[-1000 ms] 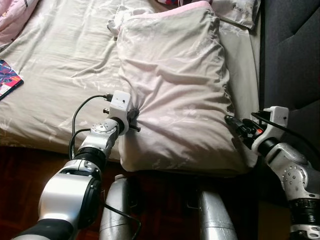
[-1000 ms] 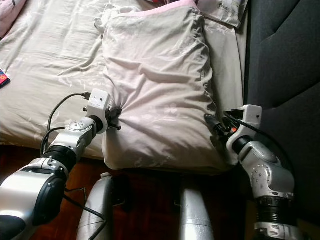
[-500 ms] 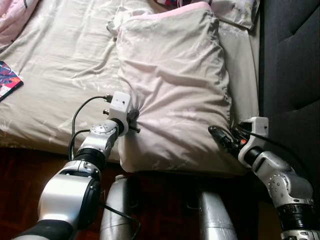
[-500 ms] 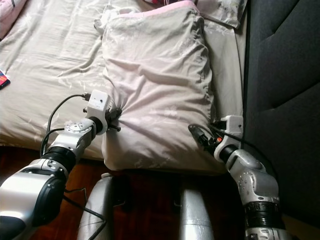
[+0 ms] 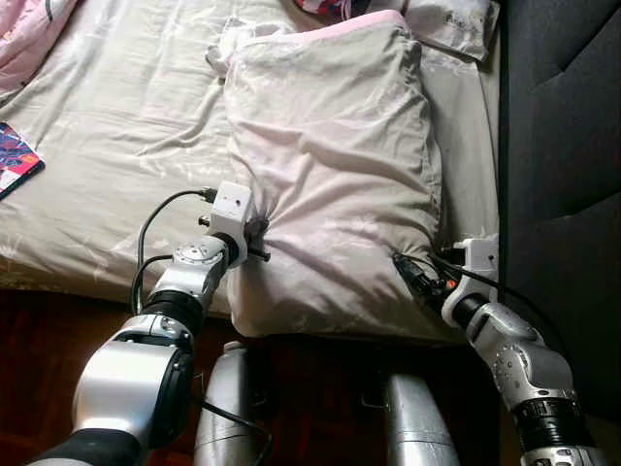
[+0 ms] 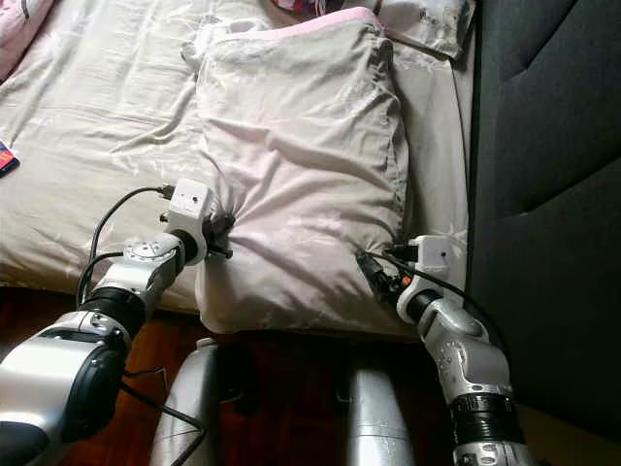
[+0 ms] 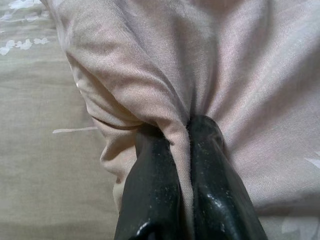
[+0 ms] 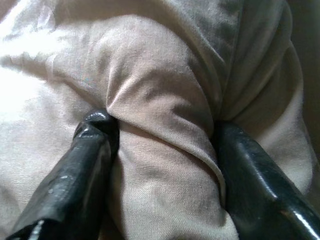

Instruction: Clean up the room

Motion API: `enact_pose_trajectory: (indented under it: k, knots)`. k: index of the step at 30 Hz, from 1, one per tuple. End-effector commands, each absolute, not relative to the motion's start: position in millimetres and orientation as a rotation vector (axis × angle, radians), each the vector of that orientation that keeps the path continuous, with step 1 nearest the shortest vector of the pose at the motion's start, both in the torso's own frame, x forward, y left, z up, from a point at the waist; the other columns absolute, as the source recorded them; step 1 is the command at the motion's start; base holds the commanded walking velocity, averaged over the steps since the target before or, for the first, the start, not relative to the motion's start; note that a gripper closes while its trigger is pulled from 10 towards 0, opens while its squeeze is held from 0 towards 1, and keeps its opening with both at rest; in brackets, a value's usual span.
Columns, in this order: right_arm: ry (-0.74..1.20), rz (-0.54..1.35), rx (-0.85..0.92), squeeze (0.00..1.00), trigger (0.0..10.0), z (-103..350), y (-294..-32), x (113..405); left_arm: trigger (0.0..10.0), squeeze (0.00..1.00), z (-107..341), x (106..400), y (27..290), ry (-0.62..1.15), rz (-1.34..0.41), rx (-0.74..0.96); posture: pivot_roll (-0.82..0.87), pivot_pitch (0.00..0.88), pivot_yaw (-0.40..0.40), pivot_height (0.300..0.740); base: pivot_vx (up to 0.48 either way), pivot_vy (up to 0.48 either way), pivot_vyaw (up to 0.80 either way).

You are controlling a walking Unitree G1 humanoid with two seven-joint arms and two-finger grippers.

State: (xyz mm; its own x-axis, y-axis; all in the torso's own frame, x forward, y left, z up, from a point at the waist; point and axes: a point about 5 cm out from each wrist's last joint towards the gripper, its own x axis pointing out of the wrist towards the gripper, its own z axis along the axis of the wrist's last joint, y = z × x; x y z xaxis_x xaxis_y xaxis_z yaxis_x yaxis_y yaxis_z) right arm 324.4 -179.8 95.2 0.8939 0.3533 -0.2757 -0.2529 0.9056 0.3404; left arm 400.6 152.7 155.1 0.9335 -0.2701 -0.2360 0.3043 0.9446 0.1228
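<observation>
A big beige-pink pillow (image 5: 330, 165) lies on the bed, its near end overhanging the mattress edge. My left gripper (image 5: 260, 235) is at the pillow's left side, shut on a pinched fold of its cover (image 7: 182, 135). At the pillow's lower right edge, my right gripper (image 5: 403, 267) is open. Its two black fingers (image 8: 95, 145) press into the fabric with a fat bulge of pillow (image 8: 160, 125) between them.
The beige sheet (image 5: 107, 126) covers the bed. A colourful magazine (image 5: 15, 160) lies at its left edge and a pink blanket (image 5: 24, 29) at the far left. A small printed cushion (image 5: 451, 17) sits behind the pillow. A dark grey headboard (image 5: 563, 146) stands close on the right.
My right gripper has moved left from beside the headboard into the pillow's lower right edge. The left gripper keeps its hold and has not moved.
</observation>
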Motion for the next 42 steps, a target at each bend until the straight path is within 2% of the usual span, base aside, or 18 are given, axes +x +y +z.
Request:
enact_pose_trajectory:
  k: [1, 16, 27, 32, 41, 42]
  knots:
    - [0.508, 0.344, 0.358, 0.0, 0.0, 56.0, -164.3, 304.7, 10.0, 0.0, 114.7, 384.3, 165.9, 0.378, -0.273, 0.142, -0.06, 0.551, 0.128, 0.636, 0.0, 0.0, 0.0]
    - [0.425, 0.252, 0.371, 0.0, 0.0, 67.3, -179.1, 314.0, 10.0, 0.0, 115.3, 385.8, 154.9, 0.377, -0.271, 0.06, -0.07, 0.553, 0.124, 0.636, 0.0, 0.0, 0.0]
    - [0.37, 0.23, 0.387, 0.0, 0.0, 81.7, -191.4, 305.1, 10.0, 0.0, 124.6, 390.8, 116.5, 0.376, -0.335, -0.013, -0.1, 0.56, 0.123, 0.636, 0.0, 0.0, 0.0]
    - [0.361, 0.23, 0.385, 0.0, 0.0, 86.0, -192.3, 296.9, 10.0, 0.0, 126.2, 391.1, 106.8, 0.382, -0.35, -0.049, -0.13, 0.562, 0.121, 0.636, 0.0, 0.0, 0.0]
    - [0.344, 0.231, 0.379, 0.0, 0.0, 99.3, -194.9, 264.9, 10.0, 0.0, 146.4, 393.2, 63.4, 0.338, -0.474, -0.1, -0.19, 0.562, 0.117, 0.636, 0.0, 0.0, 0.0]
    - [0.353, 0.265, 0.374, 0.0, 0.0, 101.5, -191.7, 253.3, 10.0, 0.0, 153.8, 392.7, 49.5, 0.322, -0.525, -0.125, -0.21, 0.562, 0.115, 0.636, 0.0, 0.0, 0.0]
